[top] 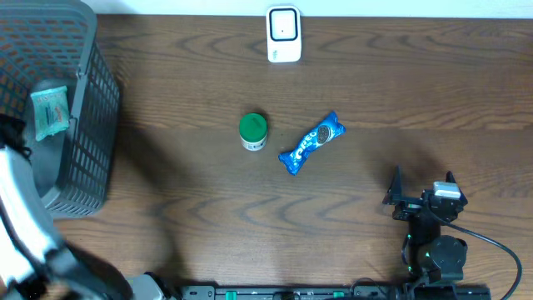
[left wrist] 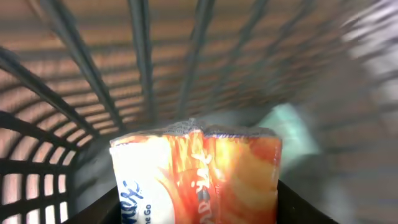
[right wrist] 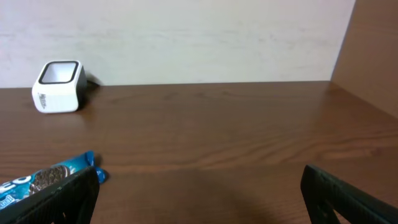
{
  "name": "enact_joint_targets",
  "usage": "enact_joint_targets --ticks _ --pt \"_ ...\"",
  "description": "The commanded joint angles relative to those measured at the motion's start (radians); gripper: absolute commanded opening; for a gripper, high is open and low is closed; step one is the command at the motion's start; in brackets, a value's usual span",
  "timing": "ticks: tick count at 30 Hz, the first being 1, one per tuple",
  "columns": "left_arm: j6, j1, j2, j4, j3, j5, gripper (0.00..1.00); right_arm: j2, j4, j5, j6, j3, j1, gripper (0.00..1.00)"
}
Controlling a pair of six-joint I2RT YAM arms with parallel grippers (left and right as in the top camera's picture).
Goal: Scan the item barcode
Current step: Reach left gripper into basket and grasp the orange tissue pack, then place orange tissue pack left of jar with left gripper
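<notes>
In the left wrist view an orange and white snack packet [left wrist: 196,174] fills the gap between the two black fingers of my left gripper [left wrist: 198,200], and both fingers press its sides. This is inside the dark wire basket [left wrist: 143,68]. No barcode shows on the packet. From overhead the left gripper is hidden at the basket [top: 87,125], far left. The white scanner [top: 283,35] stands at the table's back edge, also seen as the scanner [right wrist: 58,86]. My right gripper [top: 423,185] rests open near the front right, right gripper [right wrist: 199,186] with nothing between its fingers.
A teal packet [top: 50,112] lies in the basket, blurred in the left wrist view as the teal packet [left wrist: 289,127]. A green-lidded jar [top: 253,131] and a blue Oreo pack [top: 311,142] lie mid-table; the Oreo pack [right wrist: 43,177] is left of the right gripper.
</notes>
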Motion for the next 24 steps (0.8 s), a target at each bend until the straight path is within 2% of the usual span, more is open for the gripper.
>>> enact_joint_targets --ticks 1,5,8,13,17,20,24 --pt "0.017 0.000 -0.205 -0.006 0.008 0.195 0.57 -0.001 -0.002 -0.002 -0.014 -0.002 0.009 0.99" --pt "0.017 -0.048 -0.370 -0.008 0.008 0.389 0.57 -0.001 -0.002 -0.002 -0.014 -0.002 0.009 0.99" --pt "0.017 -0.149 -0.444 -0.031 0.008 0.478 0.57 -0.001 -0.002 -0.002 -0.014 -0.002 0.009 0.99" --pt "0.018 -0.421 -0.459 -0.146 0.007 0.425 0.58 -0.001 -0.002 -0.002 -0.014 -0.002 0.009 0.99" --pt "0.017 -0.661 -0.373 -0.235 0.007 0.274 0.58 -0.001 -0.002 -0.002 -0.014 -0.002 0.009 0.99" --pt "0.017 -0.773 -0.286 -0.264 0.007 0.210 0.58 -0.001 -0.002 -0.002 -0.014 -0.002 0.009 0.99" --pt "0.017 -0.871 -0.130 -0.273 0.007 0.196 0.58 -0.001 -0.002 -0.002 -0.014 -0.002 0.009 0.99"
